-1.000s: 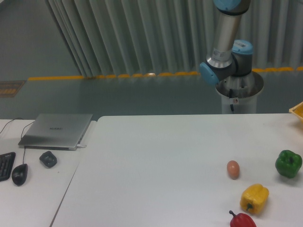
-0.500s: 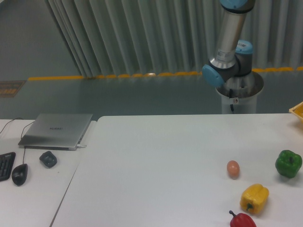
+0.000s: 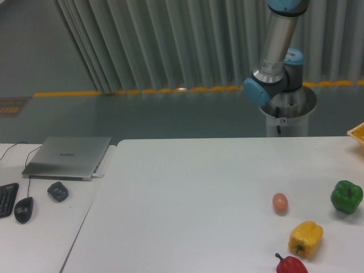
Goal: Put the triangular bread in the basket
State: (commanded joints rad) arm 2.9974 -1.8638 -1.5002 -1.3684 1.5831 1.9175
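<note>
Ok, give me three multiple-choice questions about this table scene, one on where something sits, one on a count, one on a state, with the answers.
1. Where is the egg relative to the green pepper?
A. To its left
B. To its right
C. On top of it

2. How many peppers are on the table?
A. One
B. Two
C. Three

3. What state is the laptop in?
A. Open
B. Closed flat
C. Standing on edge

Answers: 1 A, the egg lies left of the green pepper, apart from it. 2 C, green, yellow pepper and red pepper show. 3 B, its lid lies flat and shut.
</note>
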